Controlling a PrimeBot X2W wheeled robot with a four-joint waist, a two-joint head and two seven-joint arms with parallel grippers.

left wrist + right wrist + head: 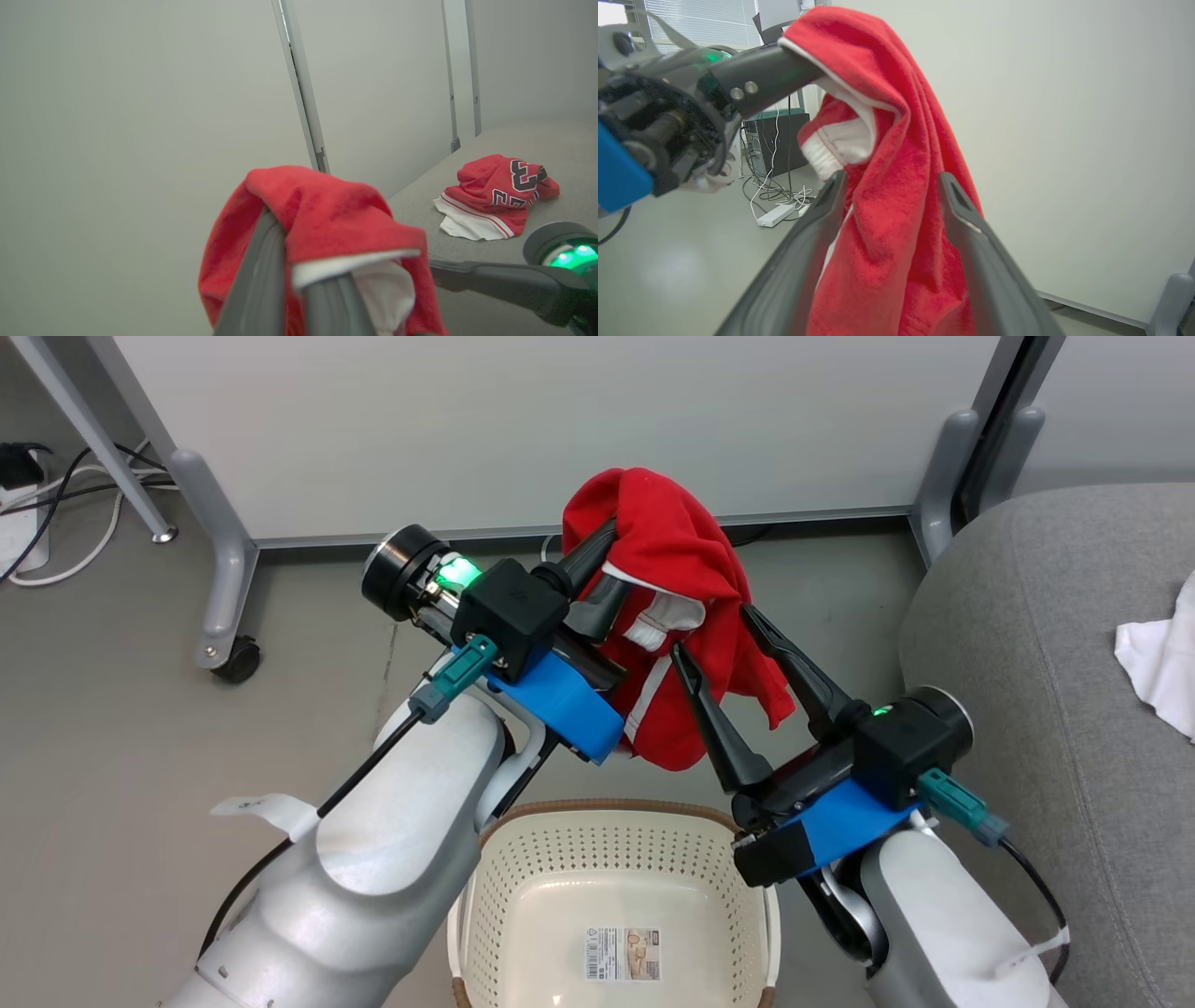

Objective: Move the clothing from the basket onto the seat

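- Grey floor [140, 756] and pale partition panels [560, 420] on grey wheeled legs form the backdrop. Cables [56, 495] trail at the far left.
- The red garment [672, 541], with its white band turned outward, hangs in the air. It is draped over the left end effector [602, 569], whose fingers are pressed together on a fold near its top.
- The right end effector [711, 633] is spread wide. One finger stands on each side of the hanging cloth, just below the left end effector's grip, and it pinches nothing. The right wrist view shows the fabric falling between its fingers [945, 186].
- The basket [607, 807] sits under both end effectors, on the robot's side of them. No clothing lies in the part of it that shows.
- The seat [1027, 663] lies off to the right of the right end effector. The left wrist view shows the jersey [495, 196] resting on it, well beyond the left end effector's tips.
- Step in hand, as I judge it: this piece has been lifted out and is mid-carry, and the task looks more than half done.
- The next move likely calls for the right end effector to close on the lower cloth, then the left one to let go. The right end effector could then swing it over the seat. A hem catching on the spread fingers is the risk.
- Writing: on the jersey, a black, white-outlined "3" reads clearly, but the letters below it are folded. The sticker [623, 954] on the basket bottom has a barcode and small print too fine to read. No brand can be made out on the garment.
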